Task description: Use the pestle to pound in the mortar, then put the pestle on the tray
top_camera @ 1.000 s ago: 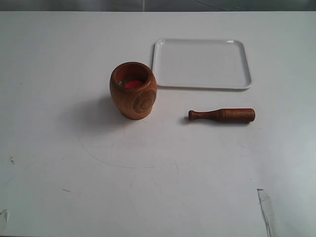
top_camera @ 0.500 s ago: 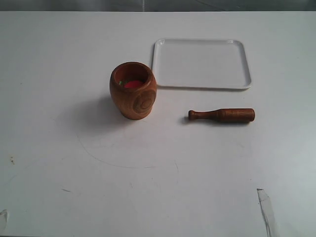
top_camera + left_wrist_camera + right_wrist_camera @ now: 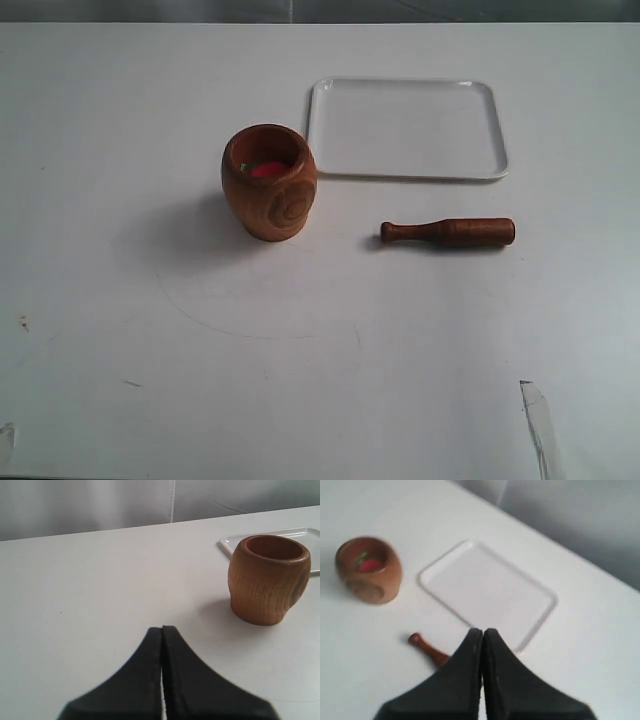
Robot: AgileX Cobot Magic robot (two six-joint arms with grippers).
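On the table (image 3: pixel 100 350), exterior view: mortar (image 3: pixel 269 183), tray (image 3: pixel 405 130) and pestle (image 3: pixel 448 232), lying beside the tray, are unmoved; pounding has not begun. Left wrist view: left gripper (image 3: pixel 162 630) closed, empty, facing the mortar. Right wrist view: right gripper (image 3: pixel 483 631) closed, empty, partly hiding the pestle.

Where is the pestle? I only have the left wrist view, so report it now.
Observer: The pestle lies flat on the table, on the near side of the tray in the exterior view and right of the mortar, touching neither.
Operator: Report what is inside the mortar.
Observer: It holds red and green bits, seen from above in the exterior view.
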